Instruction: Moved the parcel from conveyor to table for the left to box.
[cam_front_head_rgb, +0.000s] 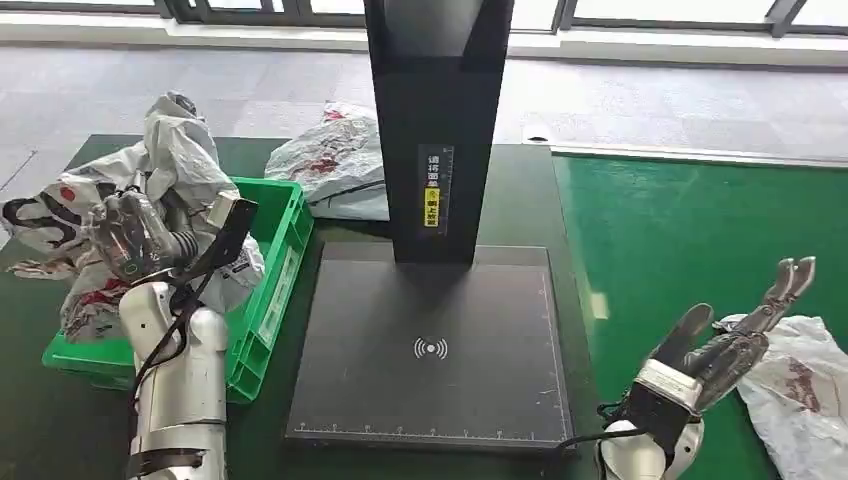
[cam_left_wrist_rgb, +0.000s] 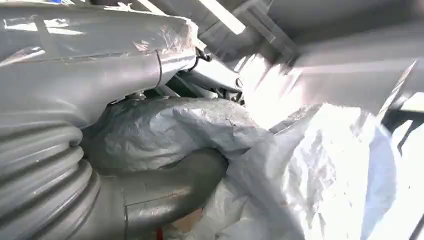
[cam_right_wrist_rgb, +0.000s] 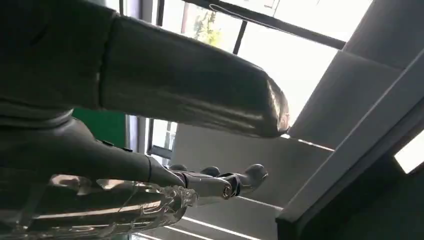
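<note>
My left hand (cam_front_head_rgb: 130, 238) is raised over the green crate (cam_front_head_rgb: 283, 262) and grips a crumpled grey-white parcel bag (cam_front_head_rgb: 178, 135). In the left wrist view my thumb (cam_left_wrist_rgb: 175, 192) curls around that parcel (cam_left_wrist_rgb: 165, 130). Over the green conveyor (cam_front_head_rgb: 680, 230), my right hand (cam_front_head_rgb: 722, 348) is open with its fingers stretched out. It sits just left of a white parcel (cam_front_head_rgb: 803, 392) with red marks lying on the belt. I cannot tell whether it touches the parcel. The right wrist view has the right hand (cam_right_wrist_rgb: 125, 165) empty, fingers extended.
A black scanner post (cam_front_head_rgb: 438, 120) rises from a black base plate (cam_front_head_rgb: 430, 395) at the table's middle. Another bagged parcel (cam_front_head_rgb: 335, 165) lies behind the crate, beside the post. More bags lie in the crate and spill over its left side (cam_front_head_rgb: 45, 215).
</note>
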